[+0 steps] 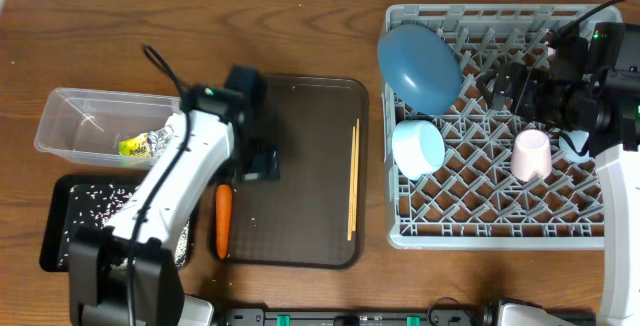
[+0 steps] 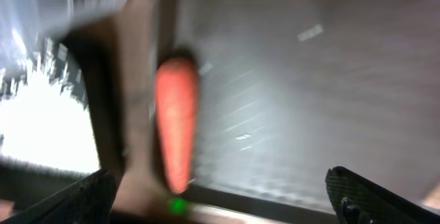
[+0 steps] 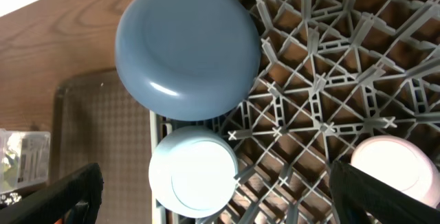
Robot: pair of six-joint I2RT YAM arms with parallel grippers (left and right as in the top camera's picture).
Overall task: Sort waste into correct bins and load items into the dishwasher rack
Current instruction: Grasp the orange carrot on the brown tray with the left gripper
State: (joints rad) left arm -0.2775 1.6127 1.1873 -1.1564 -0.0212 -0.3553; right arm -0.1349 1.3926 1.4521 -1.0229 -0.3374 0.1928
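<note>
- Overhead: the left pincer [image 1: 262, 161] hangs over the brown serving tray [image 1: 300, 236] with its jaws spread and empty. The carrot [image 1: 223, 218] lies just beside it, toward the arm's base. The right pincer [image 1: 500, 86] stands open and empty over the dishwasher rack [image 1: 480, 216].
- Left wrist: the view is blurred. The carrot [image 2: 177, 124] lies ahead of the wide-apart fingertips [image 2: 371, 196], untouched.
- Right wrist: the fingertips [image 3: 48, 196] are spread wide and hold nothing. The blue plate [image 3: 187, 49] is ahead, the bowl [image 3: 194, 179] is nearer, and the pink cup [image 3: 399, 169] is by one fingertip.

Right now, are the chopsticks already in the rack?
No, the chopsticks lie on the brown serving tray, outside the grey rack.
</note>
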